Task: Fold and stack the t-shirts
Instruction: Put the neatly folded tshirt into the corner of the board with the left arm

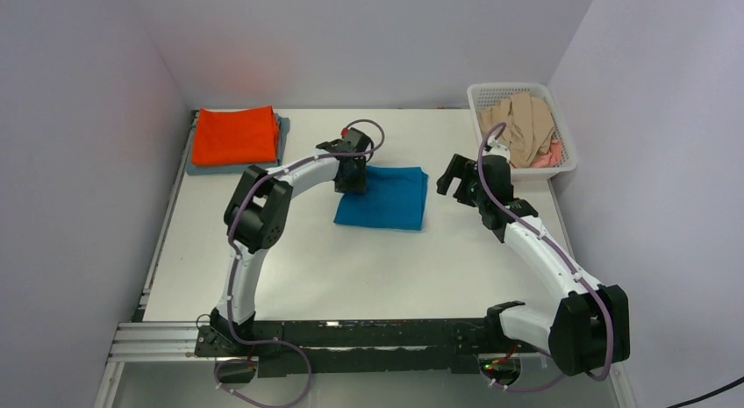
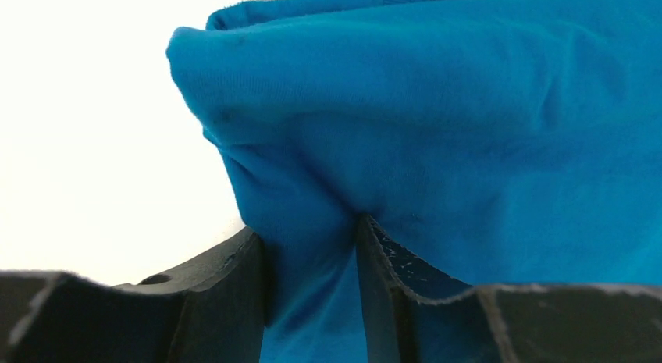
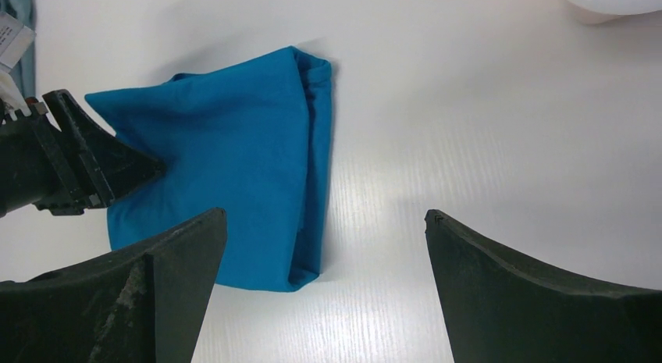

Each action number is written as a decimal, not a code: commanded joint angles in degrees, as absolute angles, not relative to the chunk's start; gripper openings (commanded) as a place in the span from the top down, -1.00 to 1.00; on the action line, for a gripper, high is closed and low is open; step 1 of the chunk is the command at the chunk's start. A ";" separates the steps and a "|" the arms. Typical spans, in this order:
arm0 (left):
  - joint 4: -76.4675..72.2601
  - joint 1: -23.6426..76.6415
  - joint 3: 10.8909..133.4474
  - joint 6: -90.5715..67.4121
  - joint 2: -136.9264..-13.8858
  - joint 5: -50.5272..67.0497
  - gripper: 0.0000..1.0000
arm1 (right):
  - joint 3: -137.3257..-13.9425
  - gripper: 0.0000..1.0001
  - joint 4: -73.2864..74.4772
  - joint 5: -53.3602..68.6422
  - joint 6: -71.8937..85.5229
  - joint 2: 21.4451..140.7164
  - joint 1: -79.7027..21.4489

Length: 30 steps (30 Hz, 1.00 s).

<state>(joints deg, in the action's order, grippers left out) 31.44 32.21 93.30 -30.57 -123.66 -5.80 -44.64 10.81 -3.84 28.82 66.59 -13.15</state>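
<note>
1. The folded teal-blue cotton t-shirt (image 1: 386, 199) lies near the middle of the white table (image 1: 351, 268) as a compact rectangle. I judge that its folding is done and that it now has to go to the stack.
2. The stack is at the far left corner. There a folded bright orange t-shirt (image 1: 235, 136) rests on a grey t-shirt (image 1: 211, 168), of which only the edges show.
3. The white plastic lattice basket (image 1: 564, 167) at the far right holds a crumpled beige t-shirt (image 1: 526, 127) and a pink t-shirt (image 1: 548, 155). These are not yet folded, so I think they wait for their turn.
4. The left gripper (image 2: 311, 234) is at the far left corner of the teal-blue t-shirt, the corner nearest to the stack. This seems a sensible place for lifting or pulling it that way. Its jaws are partly open and closing, and a thick bunch of the blue cloth is between the two fingers (image 2: 234, 269).
5. The right gripper (image 3: 325, 216) hangs above the table near the right edge of this shirt. Its jaws stand wide apart, and it holds and touches nothing.
</note>
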 commanded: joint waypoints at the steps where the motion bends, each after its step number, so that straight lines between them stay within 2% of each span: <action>1: 39.91 35.50 95.29 -32.88 -129.68 -8.71 0.12 | -43.61 -1.00 10.37 -7.40 27.29 64.46 -12.79; 2: 39.67 35.65 95.88 -32.94 -129.92 -8.25 0.31 | -43.60 -1.00 10.47 -7.78 27.33 64.38 -12.75; 4: 39.81 35.74 97.17 -32.78 -130.60 -7.74 0.88 | -43.53 -1.00 10.72 -8.44 27.10 64.11 -12.75; 5: 39.82 35.72 97.73 -32.32 -130.95 -7.49 1.00 | -43.39 -1.00 10.60 -8.77 27.03 63.96 -12.65; 8: 40.55 35.66 99.03 -30.98 -130.78 -10.14 1.00 | -43.15 -1.00 10.54 -9.76 26.64 63.83 -12.57; 13: 45.16 34.98 102.92 -26.07 -126.75 -27.40 1.00 | -43.00 -1.00 10.14 -10.07 26.11 63.72 -12.48; 15: 44.21 33.71 103.39 -22.42 -124.77 -30.78 1.00 | -42.83 -1.00 10.02 -10.30 25.98 63.62 -12.49; 22: 30.18 29.27 97.27 -7.00 -117.86 -38.63 1.00 | -42.96 -1.00 10.25 -12.32 25.03 63.89 -12.48; 30: 17.23 24.16 99.49 12.71 -118.16 -43.66 1.00 | -43.38 -1.00 10.12 -14.44 24.00 65.24 -12.48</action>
<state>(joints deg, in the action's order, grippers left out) 26.94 25.89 97.08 0.08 -121.10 -38.57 -43.20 11.11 -11.66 25.43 65.12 -12.78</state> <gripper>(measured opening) 0.050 0.997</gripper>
